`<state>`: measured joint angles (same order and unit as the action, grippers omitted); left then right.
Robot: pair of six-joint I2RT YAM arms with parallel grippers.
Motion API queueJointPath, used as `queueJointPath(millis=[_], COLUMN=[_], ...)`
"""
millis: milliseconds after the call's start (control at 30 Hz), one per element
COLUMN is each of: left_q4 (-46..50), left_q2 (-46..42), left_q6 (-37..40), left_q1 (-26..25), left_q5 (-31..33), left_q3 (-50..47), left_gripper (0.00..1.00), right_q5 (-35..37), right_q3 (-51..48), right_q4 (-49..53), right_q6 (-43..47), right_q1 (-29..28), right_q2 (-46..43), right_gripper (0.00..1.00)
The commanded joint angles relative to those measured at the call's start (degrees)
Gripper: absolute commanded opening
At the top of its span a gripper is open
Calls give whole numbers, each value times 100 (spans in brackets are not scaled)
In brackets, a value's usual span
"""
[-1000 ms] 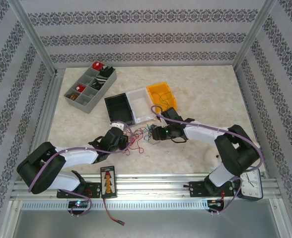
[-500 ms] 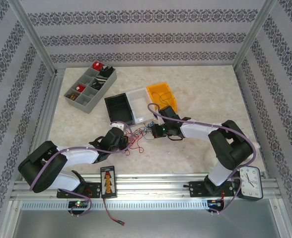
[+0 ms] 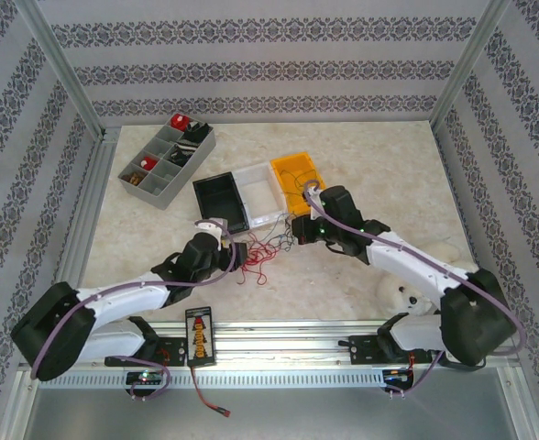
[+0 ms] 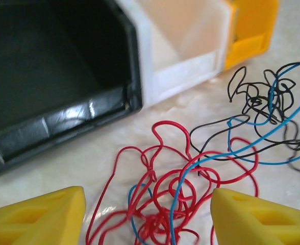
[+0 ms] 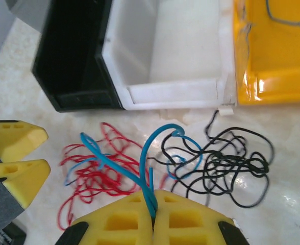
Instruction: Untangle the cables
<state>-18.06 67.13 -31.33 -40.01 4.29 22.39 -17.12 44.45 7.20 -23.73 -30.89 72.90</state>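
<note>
The cables (image 3: 260,250) lie in a loose tangle on the marble table in front of the bins. In the left wrist view the red cables (image 4: 165,194) form a knotted heap, with blue strands (image 4: 252,145) crossing toward a black bunch (image 4: 265,102). My left gripper (image 4: 147,219) is open, its yellow fingers standing on either side of the red heap. My right gripper (image 5: 152,198) is shut on a blue cable (image 5: 147,153), which loops up from the pads toward the black cables (image 5: 226,163). From above, the left gripper (image 3: 228,246) and right gripper (image 3: 294,231) flank the tangle.
A black bin (image 3: 222,202), a white bin (image 3: 260,191) and a yellow bin (image 3: 299,174) stand in a row just behind the cables. A grey compartment tray (image 3: 167,160) sits at the back left. A black card (image 3: 197,336) lies on the front rail.
My left gripper has opened and let go of the red cables. My right gripper has shut on the blue cable and drawn back toward the bins, its arm swinging right.
</note>
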Motion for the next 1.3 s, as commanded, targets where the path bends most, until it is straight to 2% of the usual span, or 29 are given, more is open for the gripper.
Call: queueJointPath(millis=[0,67,167,300,433,533,667,767,900,967,1033,1167,1267], left_q4=[-191,-122,241,453,461,712,851,582,256,290,129,-294,-748], left_q2=[-316,-414,-296,161,786,1236,1755,2054,2491,2696,2831,3108,3259], left_q6=[341,539,829,953,1042,1277,1512,1569,1525,1487,1506,1474,1219], left_q1=[37,37,30,-10,-153,-344,-592,-758,-815,-833,-842,-842,-833], left_q5=[-251,-663,-1611,-2562,-3197,-3259,-2829,-2180,-1634,-1071,-770,-650,-597], left_q3=[51,172,540,889,1190,1509,1799,1837,1948,2025,1982,1814,1565], left_gripper=[69,67,58,55,54,54,54,52,45,40,38,27,11], right_q5=[-261,-304,-351,-380,-353,-346,-333,-417,-498,-543,-594,-704,-724], right_q3=[-53,-9,46,73,65,47,62,77,91,91,92,39,11], right_q4=[157,187,237,238,207,149,130,119,98,101,112,101,110], right_q6=[184,134,20,-174,-396,-535,-649,-722,-815,-851,-892,-975,-1032], right_q1=[81,140,228,293,347,347,369,405,461,487,529,634,752], right_q2=[-348,-462,-510,-415,-303,-268,-262,-259,-272,-295,-333,-441,-559], right_gripper=[0,0,0,0,0,0,0,0,0,0,0,0,0])
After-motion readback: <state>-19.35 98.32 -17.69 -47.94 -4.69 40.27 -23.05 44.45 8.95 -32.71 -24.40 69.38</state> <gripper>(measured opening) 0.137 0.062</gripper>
